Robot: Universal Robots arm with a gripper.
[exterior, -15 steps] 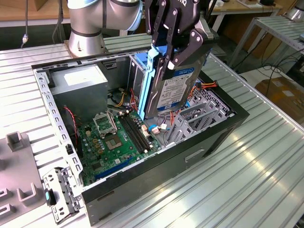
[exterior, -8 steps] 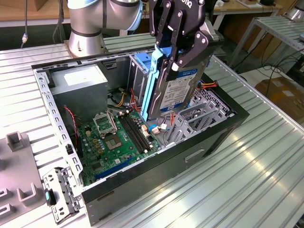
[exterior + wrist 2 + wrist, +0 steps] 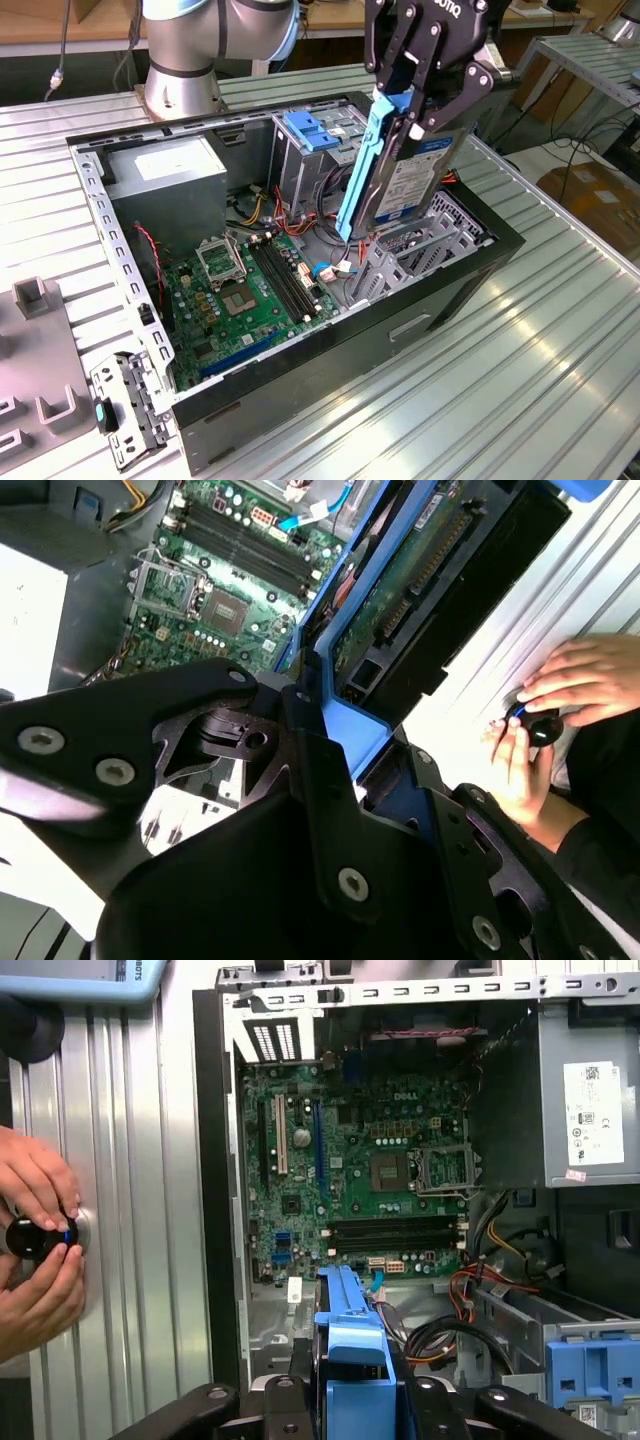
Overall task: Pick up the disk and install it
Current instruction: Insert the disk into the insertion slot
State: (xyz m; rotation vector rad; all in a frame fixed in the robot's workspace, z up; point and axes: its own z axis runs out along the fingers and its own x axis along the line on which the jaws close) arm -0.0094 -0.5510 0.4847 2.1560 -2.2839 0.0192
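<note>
Quick look from where I'm standing: the black multi-link robot hand (image 3: 428, 95) is clamped tight on the upper end of the disk (image 3: 412, 190). That's the flat silver-grey hard drive with the white label and the bright blue plastic rail. It hangs over the front corner of the open black computer case (image 3: 330, 390), which lies on its side on the ribbed aluminium table (image 3: 540, 370). Room is tight down there. The fixed blue-topped grey metal drive cage (image 3: 312, 135) sits just beside the disk on the exterior view's left. The perforated grey metal bay bracket (image 3: 400, 262) is right under its lower end, and a tangle of red and blue cables (image 3: 310, 215) crowds the lower corner of the rail. Outside the case wall the table is open. The top of the hand is cut off, its fingers cover the disk's upper end, and I honestly can't tell if the lower edge touches the bracket or just clears it. The disk's long axis is close to upright, its top leaning toward the exterior view's right and the labelled face turned that way too. The second wrist view shows its circuit-board side (image 3: 420, 570). In the first wrist view the green motherboard (image 3: 370, 1180) is past the blue rail (image 3: 350, 1360). Out on the table a person's hands (image 3: 35, 1260) pinch a small round black knob (image 3: 35, 1238).
</note>
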